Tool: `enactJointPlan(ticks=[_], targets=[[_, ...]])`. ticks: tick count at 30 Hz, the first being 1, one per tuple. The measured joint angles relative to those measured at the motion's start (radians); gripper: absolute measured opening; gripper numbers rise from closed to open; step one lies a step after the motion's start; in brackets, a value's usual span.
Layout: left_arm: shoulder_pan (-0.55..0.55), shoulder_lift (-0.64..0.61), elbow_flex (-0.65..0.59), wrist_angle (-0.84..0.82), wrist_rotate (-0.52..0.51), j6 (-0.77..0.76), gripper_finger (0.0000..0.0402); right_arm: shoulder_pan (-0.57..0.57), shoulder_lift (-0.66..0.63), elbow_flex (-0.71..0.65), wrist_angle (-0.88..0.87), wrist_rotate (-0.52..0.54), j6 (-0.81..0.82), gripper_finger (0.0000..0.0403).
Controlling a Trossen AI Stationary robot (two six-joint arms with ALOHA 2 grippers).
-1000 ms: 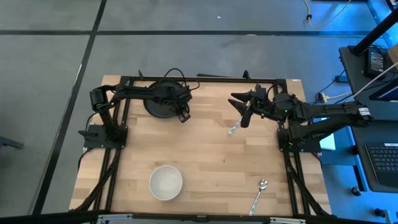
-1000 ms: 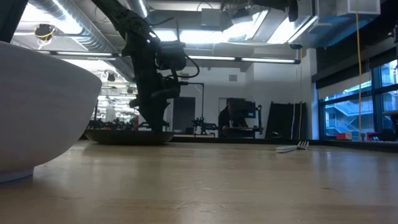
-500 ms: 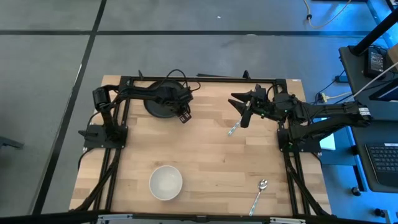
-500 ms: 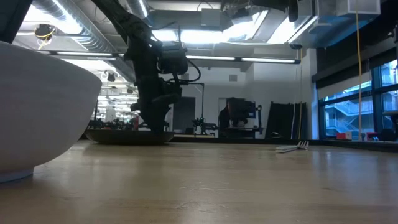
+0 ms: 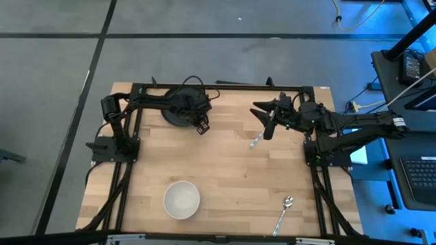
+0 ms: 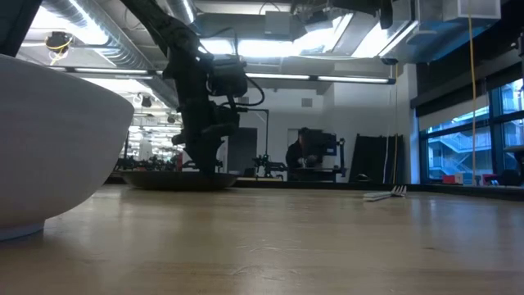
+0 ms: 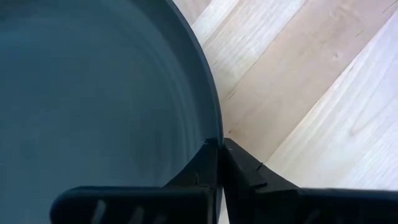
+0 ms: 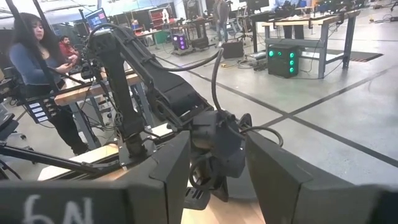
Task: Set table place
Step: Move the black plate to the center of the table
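Left gripper (image 7: pixel 219 152) clamped on dark plate (image 7: pixel 93 93) rim — on table (image 7: pixel 311 93), right gripper (image 8: pixel 214 171) apart.

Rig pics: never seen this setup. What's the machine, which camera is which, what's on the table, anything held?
It is a two-arm robot at a light wooden butcher-block table with a thin black frame. The high view looks straight down; the low view looks level across the tabletop; each wrist view looks out past that arm's own fingers.

On the table: a dark round plate at the far left, a white round bowl near the front, a silver metal fork and a silver metal spoon.

The left gripper is shut on the plate's rim, as the left wrist view shows. The right gripper hovers by the fork with its fingers apart, holding nothing. People stand in the room behind.
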Motion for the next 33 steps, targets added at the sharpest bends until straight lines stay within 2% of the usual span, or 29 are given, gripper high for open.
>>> enactJointPlan(ticks=[7, 13, 19, 25, 29, 33], targets=[[-0.030, -0.001, 0.000, 0.002, -0.001, 0.006, 0.0002, 0.000, 0.000, 0.000, 0.000, 0.000, 0.005, 0.0156], [-0.072, -0.054, 0.003, -0.008, 0.015, 0.003, 0.0001, 0.000, 0.000, 0.000, -0.001, 0.000, 0.005, 0.0156], [-0.137, -0.106, 0.075, -0.036, 0.023, 0.008, 0.0001, 0.000, 0.000, 0.000, -0.004, 0.000, -0.001, 0.0156], [-0.227, -0.108, 0.171, -0.029, 0.021, 0.061, 0.0000, 0.000, 0.000, 0.000, -0.004, 0.000, -0.003, 0.0156], [-0.278, -0.108, 0.185, -0.036, 0.020, 0.063, 0.0000, 0.000, 0.000, 0.000, -0.003, 0.000, -0.003, 0.0156], [-0.333, -0.106, 0.187, -0.035, 0.084, 0.110, 0.0000, 0.000, 0.000, 0.000, -0.003, 0.000, 0.000, 0.0156]])
